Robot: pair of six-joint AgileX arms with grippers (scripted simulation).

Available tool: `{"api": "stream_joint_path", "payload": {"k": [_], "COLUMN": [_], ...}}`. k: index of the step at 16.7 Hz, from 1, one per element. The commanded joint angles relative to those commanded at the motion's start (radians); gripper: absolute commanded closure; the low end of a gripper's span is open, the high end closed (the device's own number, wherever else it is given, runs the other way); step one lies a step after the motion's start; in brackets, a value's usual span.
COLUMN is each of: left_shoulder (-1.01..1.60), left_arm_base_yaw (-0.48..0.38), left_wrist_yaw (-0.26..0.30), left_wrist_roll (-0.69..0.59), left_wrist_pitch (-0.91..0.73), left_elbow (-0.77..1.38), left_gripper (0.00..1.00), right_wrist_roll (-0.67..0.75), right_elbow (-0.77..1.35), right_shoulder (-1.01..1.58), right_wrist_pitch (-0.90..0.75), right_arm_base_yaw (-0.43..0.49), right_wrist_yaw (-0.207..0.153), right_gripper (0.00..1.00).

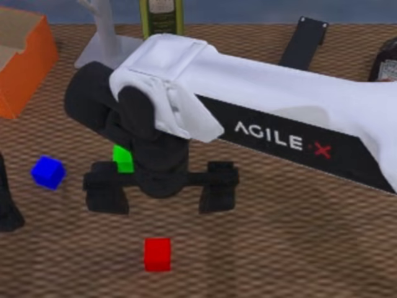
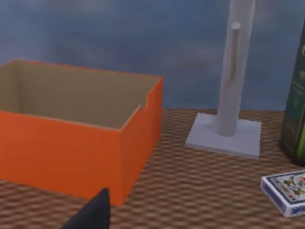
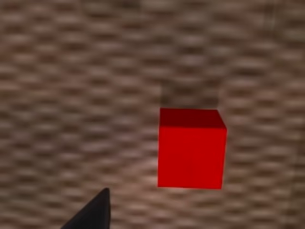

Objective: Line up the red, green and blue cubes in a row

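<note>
My right gripper [image 1: 162, 197] hangs open over the middle of the table, its two black fingers spread wide apart with nothing between them. The green cube [image 1: 123, 159] peeks out from behind the left finger. The blue cube [image 1: 48, 172] sits alone further left. The red cube [image 1: 157, 254] lies nearer the front edge, just beyond the jaws; it also fills the right wrist view as the red cube [image 3: 191, 149], past one dark fingertip [image 3: 94, 213]. My left arm [image 1: 7, 208] is parked at the left edge, and one fingertip [image 2: 95, 212] shows in its wrist view.
An orange open box [image 1: 28, 68] stands at the back left, seen close as the orange box [image 2: 71, 143]. A white stand [image 1: 105, 43], a green bottle [image 1: 161, 15] and a black bar [image 1: 304, 40] line the back. A playing-card box [image 2: 288, 191] lies near the stand.
</note>
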Motion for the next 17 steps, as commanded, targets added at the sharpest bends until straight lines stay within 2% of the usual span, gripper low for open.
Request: {"api": "stream_joint_path", "payload": {"k": [4, 9, 13, 17], "left_shoulder": [0.236, 0.709, 1.112, 1.465], "left_arm_base_yaw": [-0.046, -0.124, -0.189, -0.249], "left_wrist_yaw": [0.002, 0.005, 0.004, 0.002], "left_wrist_roll": [-0.049, -0.132, -0.204, -0.272], "left_wrist_pitch": [-0.139, -0.381, -0.595, -0.797], "left_elbow": [0.213, 0.576, 0.88, 1.165], "left_gripper": [0.0, 0.0, 0.0, 0.0], "right_wrist_roll": [-0.129, -0.345, -0.538, -0.72], "right_elbow": [-0.211, -0.619, -1.021, -1.416], "right_shoulder": [-0.262, -0.762, -1.199, -1.594], "right_wrist_pitch": [0.135, 0.367, 0.578, 0.795], "right_arm_base_yaw": [-0.113, -0.32, -0.513, -0.696], "right_wrist_yaw": [0.056, 0.105, 0.109, 0.079], "right_gripper": [0.0, 0.0, 0.0, 0.0]}}
